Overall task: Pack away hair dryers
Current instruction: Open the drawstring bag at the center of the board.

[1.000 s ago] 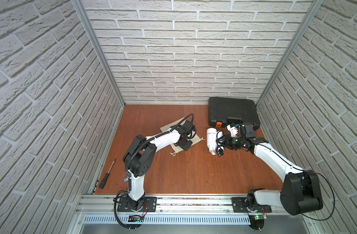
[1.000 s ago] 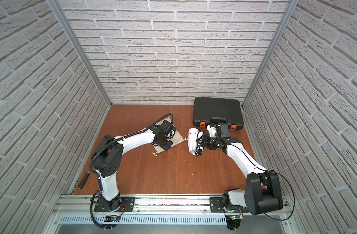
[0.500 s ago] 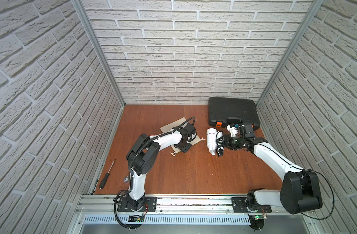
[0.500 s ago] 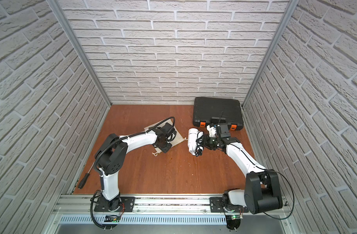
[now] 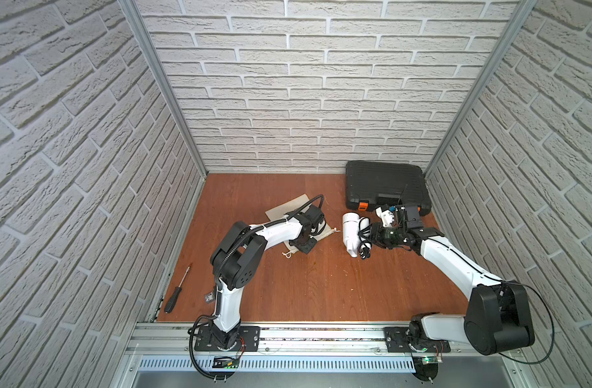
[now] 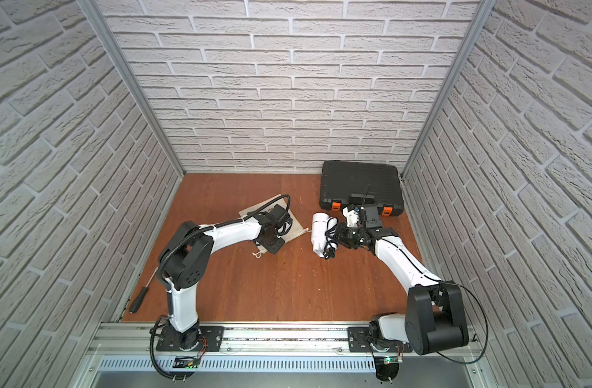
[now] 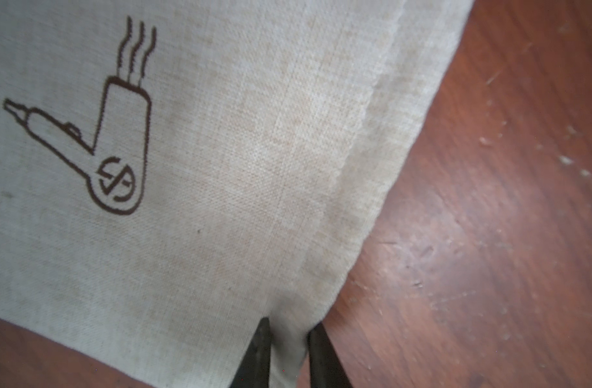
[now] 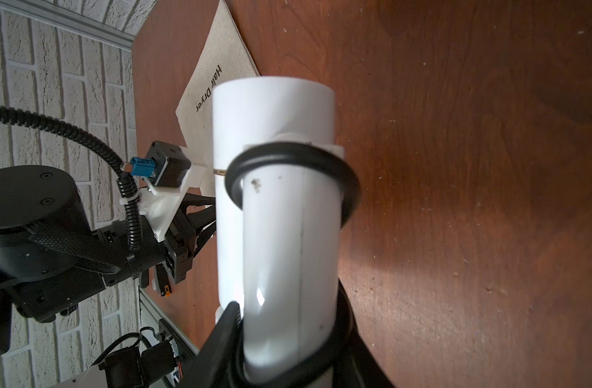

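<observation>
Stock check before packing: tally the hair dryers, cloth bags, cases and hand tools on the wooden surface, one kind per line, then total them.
hair dryer: 1
cloth bag: 1
black case: 1
screwdriver: 1
Total: 4

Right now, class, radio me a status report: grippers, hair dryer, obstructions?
Left gripper pinching edge of flat beige cloth bag. Right gripper shut on small white plastic hair dryer. In the way: black cord looped round handle.
</observation>
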You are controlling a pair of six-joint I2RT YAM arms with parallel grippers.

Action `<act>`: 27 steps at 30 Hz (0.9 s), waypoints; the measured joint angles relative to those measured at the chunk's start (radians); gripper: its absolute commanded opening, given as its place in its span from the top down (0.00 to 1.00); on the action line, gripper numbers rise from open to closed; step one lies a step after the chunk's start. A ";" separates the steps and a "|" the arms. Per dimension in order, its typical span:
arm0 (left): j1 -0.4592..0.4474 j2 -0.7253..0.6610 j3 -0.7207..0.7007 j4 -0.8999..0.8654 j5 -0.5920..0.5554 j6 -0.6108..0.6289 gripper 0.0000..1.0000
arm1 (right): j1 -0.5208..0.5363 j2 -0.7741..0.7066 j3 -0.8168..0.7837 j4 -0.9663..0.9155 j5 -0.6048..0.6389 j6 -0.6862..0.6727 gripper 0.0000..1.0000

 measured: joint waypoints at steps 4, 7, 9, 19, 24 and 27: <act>0.000 0.000 -0.003 0.003 0.000 0.000 0.87 | 0.000 0.000 0.000 0.000 0.000 -0.001 0.97; 0.000 -0.002 -0.003 0.005 0.000 0.000 0.90 | 0.000 0.000 -0.002 0.000 0.000 -0.008 0.97; 0.000 -0.004 -0.003 0.007 0.000 -0.001 0.90 | 0.000 0.000 -0.006 -0.001 -0.001 -0.011 0.97; 0.000 -0.060 -0.005 0.030 -0.011 -0.012 1.00 | 0.021 0.000 -0.036 -0.009 -0.002 -0.046 0.97; 0.000 -0.070 -0.003 0.044 -0.057 -0.015 1.00 | 0.110 0.010 -0.036 -0.006 0.001 -0.093 0.97; 0.000 -0.070 0.007 0.051 -0.100 -0.016 1.00 | 0.175 0.029 -0.037 -0.003 0.002 -0.113 0.97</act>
